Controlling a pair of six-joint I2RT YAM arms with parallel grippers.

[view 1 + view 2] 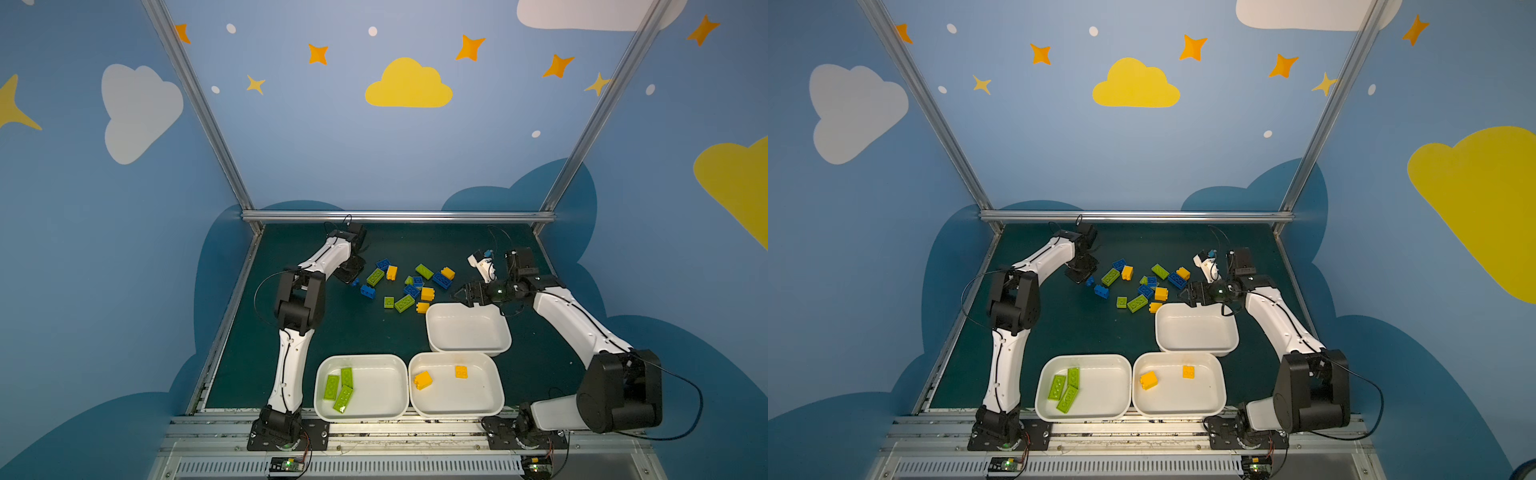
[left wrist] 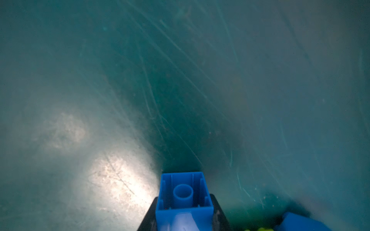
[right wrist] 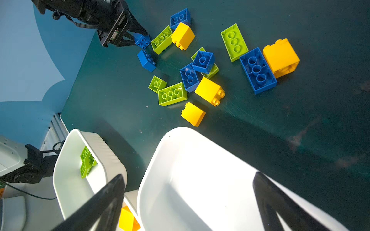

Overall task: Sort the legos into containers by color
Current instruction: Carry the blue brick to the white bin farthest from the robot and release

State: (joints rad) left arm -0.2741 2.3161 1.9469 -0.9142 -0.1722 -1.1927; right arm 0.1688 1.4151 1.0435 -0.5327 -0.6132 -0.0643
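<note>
The dark green table is taken up on its near half by three white trays. The left tray and the right tray are set side by side at the near edge. The third tray is placed just behind the right one.

The right gripper is held over the far rim of the third tray. Its jaws are spread wide and nothing is gripped between them, as is seen in the right wrist view.

The loose bricks are scattered in the far middle of the table, between the two grippers. The left gripper is found low at their left end.

Three lime-green bricks are lodged in the left tray, and two yellow bricks in the right tray.

A small blue brick is clamped between the left gripper's jaws, its hollow underside turned to the left wrist camera. Whether it is lifted off the table cannot be told.
</note>
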